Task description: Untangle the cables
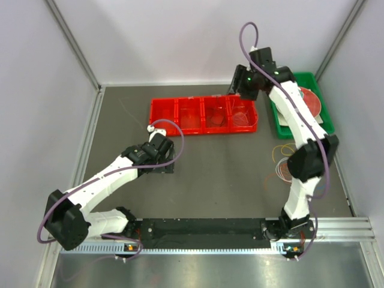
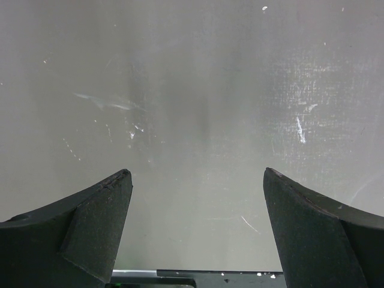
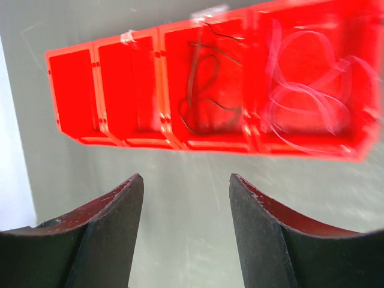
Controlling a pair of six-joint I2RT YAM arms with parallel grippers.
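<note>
A red tray with four compartments lies at the back of the table. A white/lilac cable is coiled in its right end compartment. A dark cable lies in the compartment beside it. Orange-yellow loops and red loops lie tangled on the table by the right arm's elbow. My right gripper hovers open at the tray's right end, nothing between its fingers. My left gripper stands wide open over bare table, left of the tray's front.
A green bin holding a red disc stands at the back right, behind the right arm. The tray's two left compartments show only red floor. Grey walls close in the table on three sides.
</note>
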